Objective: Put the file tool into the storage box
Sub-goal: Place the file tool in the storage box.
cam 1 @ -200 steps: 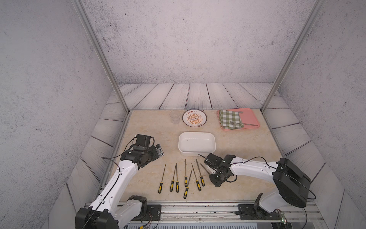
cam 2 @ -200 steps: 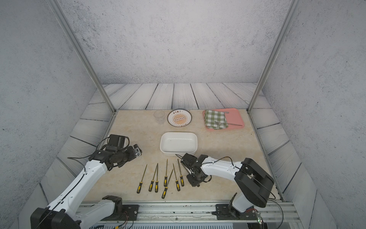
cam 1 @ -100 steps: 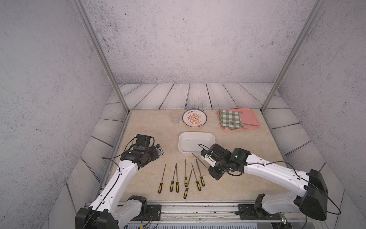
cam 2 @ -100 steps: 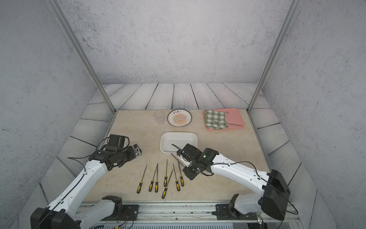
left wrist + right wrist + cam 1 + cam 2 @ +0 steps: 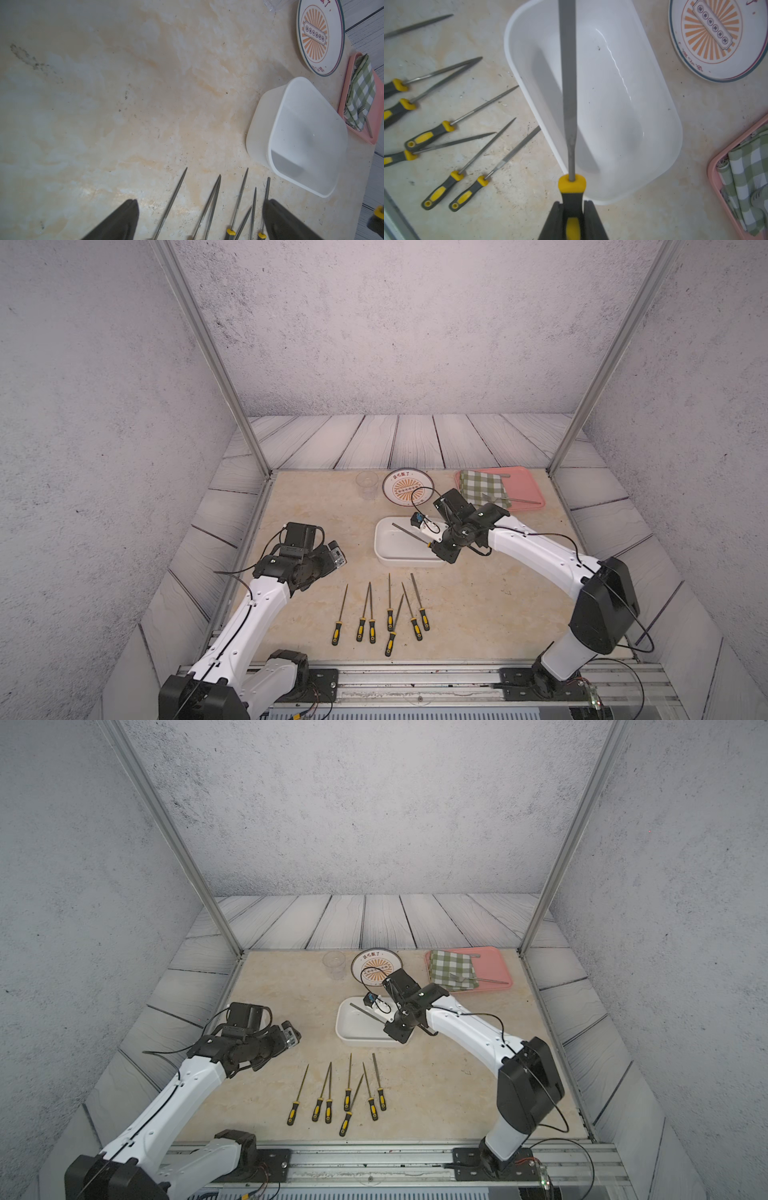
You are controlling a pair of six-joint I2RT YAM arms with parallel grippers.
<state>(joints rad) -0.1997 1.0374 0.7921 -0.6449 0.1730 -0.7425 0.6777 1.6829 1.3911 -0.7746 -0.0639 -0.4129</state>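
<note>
I hold the file [image 5: 568, 83] by its black and yellow handle in my right gripper [image 5: 572, 205], jaws closed tight on it, and it hangs over the box [image 5: 679, 133]. In both top views its long axis runs slanted across the box, handle at the near right corner, tip toward the far left wall. The box floor shows bare white under the blade. The box stands on a beige marbled table [image 5: 316, 510], with rough grey walls [image 5: 374, 344] around. Seven more files [image 5: 390, 614] lie before it, tips toward the box. Behind are a plate [image 5: 408, 487], a clear cup [image 5: 367, 483] and a pink tray [image 5: 523, 485] holding a checked cloth [image 5: 484, 489] and a fork [image 5: 511, 500]. My left gripper [image 5: 201, 201] stands open, well apart from the box.
</note>
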